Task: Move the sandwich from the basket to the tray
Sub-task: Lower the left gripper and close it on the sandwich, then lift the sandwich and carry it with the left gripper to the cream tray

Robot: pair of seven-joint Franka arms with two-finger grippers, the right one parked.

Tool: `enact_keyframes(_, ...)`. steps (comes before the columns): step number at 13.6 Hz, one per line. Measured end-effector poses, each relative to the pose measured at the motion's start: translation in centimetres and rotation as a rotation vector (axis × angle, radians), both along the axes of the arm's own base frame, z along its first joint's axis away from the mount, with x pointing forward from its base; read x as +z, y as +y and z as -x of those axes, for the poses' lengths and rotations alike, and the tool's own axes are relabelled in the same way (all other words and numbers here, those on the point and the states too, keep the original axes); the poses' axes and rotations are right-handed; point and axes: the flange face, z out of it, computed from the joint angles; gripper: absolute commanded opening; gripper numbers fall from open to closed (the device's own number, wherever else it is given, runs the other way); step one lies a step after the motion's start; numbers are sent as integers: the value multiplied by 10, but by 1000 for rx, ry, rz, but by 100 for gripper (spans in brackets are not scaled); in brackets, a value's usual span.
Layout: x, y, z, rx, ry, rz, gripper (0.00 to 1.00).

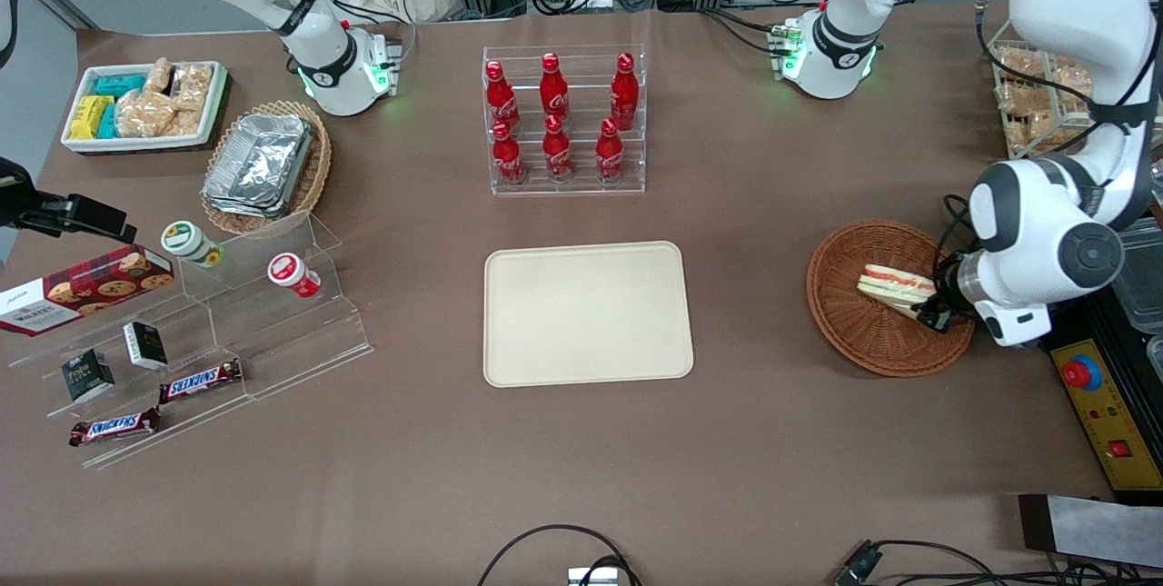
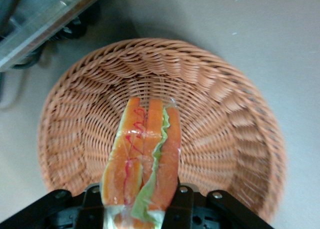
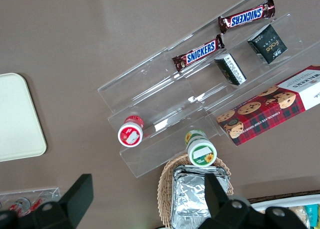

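Sandwich [image 2: 145, 154] clamped between hand [image 2: 140, 209] fingers, over basket [image 2: 225, 114].

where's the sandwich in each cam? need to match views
Front view: the sandwich is held over the round basket, toward the working arm's end of the table, with the left hand at its end.
Left wrist view: the sandwich stands edge-on between the fingers, over the basket.
Right wrist view: not in it.
Shared landmark: the basket's woven rim, in the front and left wrist views.
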Motion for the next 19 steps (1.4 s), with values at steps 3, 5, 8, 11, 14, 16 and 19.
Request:
enact_keyframes(3, 82, -28, -31, -46, -11, 16, 0)
enact_keyframes(5, 135, -66, -44, -120, -47, 40, 0)
enact_keyframes(8, 179, -152, -43, -394, -115, 114, 0)
enact_keyframes(11, 166, -250, -24, -589, -110, 172, 0)
enact_keyframes(14, 81, -350, -7, -737, -62, 215, 0)
enact_keyframes(16, 17, -392, 4, -803, -34, 223, 0)
enact_keyframes(19, -37, -423, 24, -878, 23, 208, 0)
